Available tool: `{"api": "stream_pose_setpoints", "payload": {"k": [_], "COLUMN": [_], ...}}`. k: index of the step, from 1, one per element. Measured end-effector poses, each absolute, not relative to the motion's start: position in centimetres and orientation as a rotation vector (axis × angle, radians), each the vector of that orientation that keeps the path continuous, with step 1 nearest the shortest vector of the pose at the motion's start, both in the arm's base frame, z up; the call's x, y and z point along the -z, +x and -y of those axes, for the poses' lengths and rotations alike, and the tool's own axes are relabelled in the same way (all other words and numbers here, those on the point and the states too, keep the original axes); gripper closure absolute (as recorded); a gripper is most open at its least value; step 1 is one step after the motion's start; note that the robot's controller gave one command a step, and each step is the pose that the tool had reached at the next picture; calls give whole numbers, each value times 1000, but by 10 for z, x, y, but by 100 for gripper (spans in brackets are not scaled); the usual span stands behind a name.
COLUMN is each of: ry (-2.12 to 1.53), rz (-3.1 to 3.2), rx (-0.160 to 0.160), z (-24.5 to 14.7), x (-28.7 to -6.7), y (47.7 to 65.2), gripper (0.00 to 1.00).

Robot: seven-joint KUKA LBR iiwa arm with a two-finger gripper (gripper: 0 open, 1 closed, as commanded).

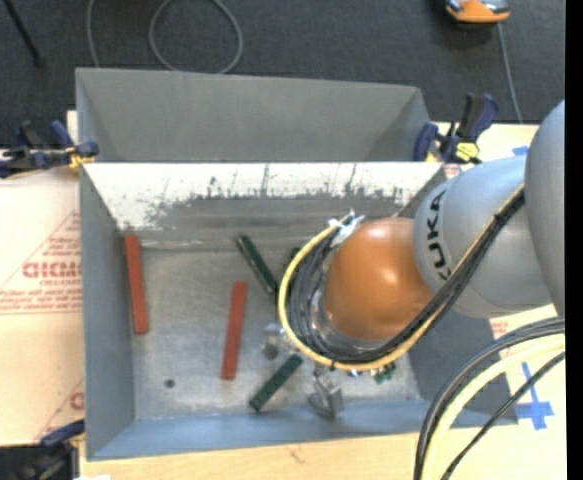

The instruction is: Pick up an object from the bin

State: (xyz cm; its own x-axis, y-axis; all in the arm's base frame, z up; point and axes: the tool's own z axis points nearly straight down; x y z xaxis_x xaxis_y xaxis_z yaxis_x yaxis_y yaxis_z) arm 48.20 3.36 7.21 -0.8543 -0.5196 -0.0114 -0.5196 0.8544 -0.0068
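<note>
The dark green bar lies tilted on the floor of the bin, near its front wall and just left of the end effector. The end effector hangs low under the arm's orange cover; I cannot tell whether it is apart or together. A small grey piece sits just beyond the bar. Further left lie a red-orange stick, a second dark green bar and, by the left wall, a second red-orange stick.
</note>
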Motion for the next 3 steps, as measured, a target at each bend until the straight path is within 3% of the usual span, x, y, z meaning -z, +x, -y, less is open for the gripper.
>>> {"api": "stream_pose_setpoints", "payload": {"k": [1, 2, 3], "ry": [-839, -756, -731], "rz": [-3018, -3040, -3043], "rx": [0, 4, 7], "z": [-35, -24, 7], "x": [-72, -151, -236], "y": [480, 478, 504], "gripper": [100, 100, 100]}}
